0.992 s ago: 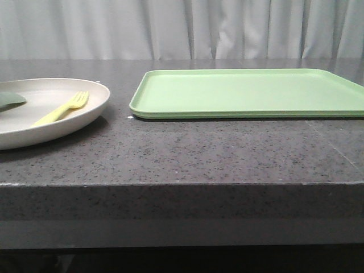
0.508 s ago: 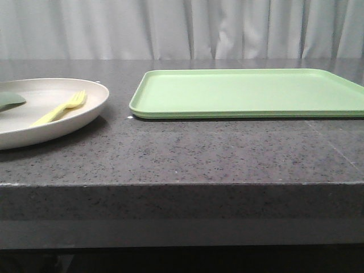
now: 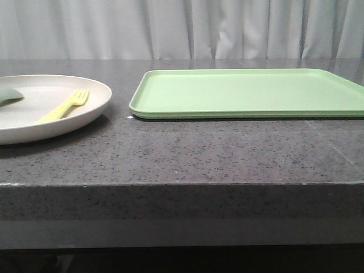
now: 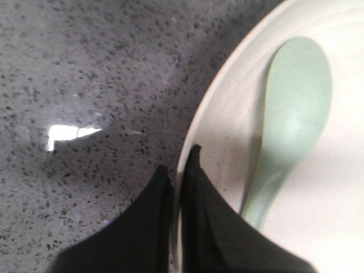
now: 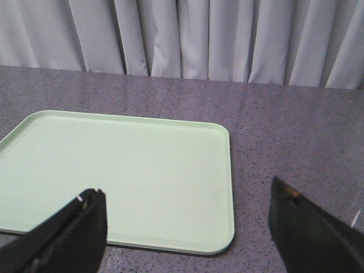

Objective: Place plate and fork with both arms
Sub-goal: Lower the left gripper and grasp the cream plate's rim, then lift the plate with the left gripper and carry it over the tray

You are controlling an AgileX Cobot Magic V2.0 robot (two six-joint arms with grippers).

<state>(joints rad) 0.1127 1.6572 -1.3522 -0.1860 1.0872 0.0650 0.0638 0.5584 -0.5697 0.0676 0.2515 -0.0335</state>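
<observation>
The cream plate (image 3: 34,124) sits at the far left of the dark stone table in the front view. The pale-yellow fork (image 3: 63,106) lies in it, tines pointing away from the camera. My left gripper (image 4: 179,162) is shut on the plate's rim (image 4: 211,108), one finger outside and one inside. My right gripper (image 5: 186,190) is open and empty, held above the near right corner of the light-green tray (image 5: 125,170). Neither arm shows in the front view.
A grey-green spoon (image 4: 293,114) lies in the plate next to my left fingers; its tip shows in the front view (image 3: 8,94). The light-green tray (image 3: 250,91) lies flat to the right of the plate. Grey curtains hang behind the table.
The plate has risen slightly at the front, with the fork and spoon still in it. The tray has not moved.
</observation>
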